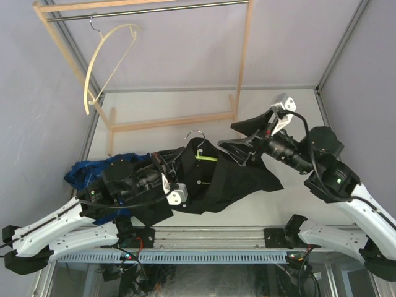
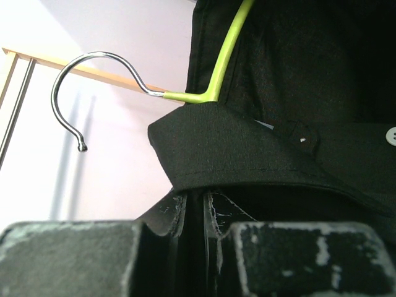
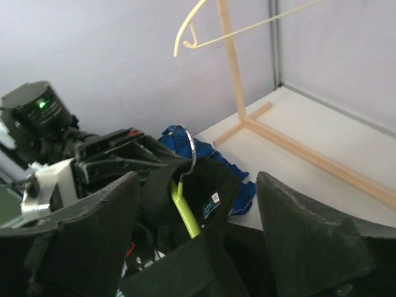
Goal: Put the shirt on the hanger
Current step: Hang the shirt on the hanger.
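The black shirt (image 1: 229, 179) hangs from my left gripper above the table with the lime-green hanger (image 1: 208, 158) inside its neck; the silver hook (image 1: 195, 134) sticks out past the collar. My left gripper (image 1: 173, 170) is shut on black shirt fabric just below the collar (image 2: 247, 148), with the hanger's green arm (image 2: 226, 62) and hook (image 2: 93, 68) above it. My right gripper (image 1: 228, 135) hovers open at the shirt's right shoulder. In its wrist view the fingers (image 3: 93, 229) flank the collar, the neck label (image 3: 210, 204) and the hanger (image 3: 185, 213), gripping nothing.
A wooden rack (image 1: 241, 62) with a metal rail (image 1: 148, 12) stands at the back, a cream hanger (image 1: 102, 55) hung at its left. A blue shirt (image 1: 83, 173) lies crumpled on the left of the table (image 1: 278, 105), under my left arm.
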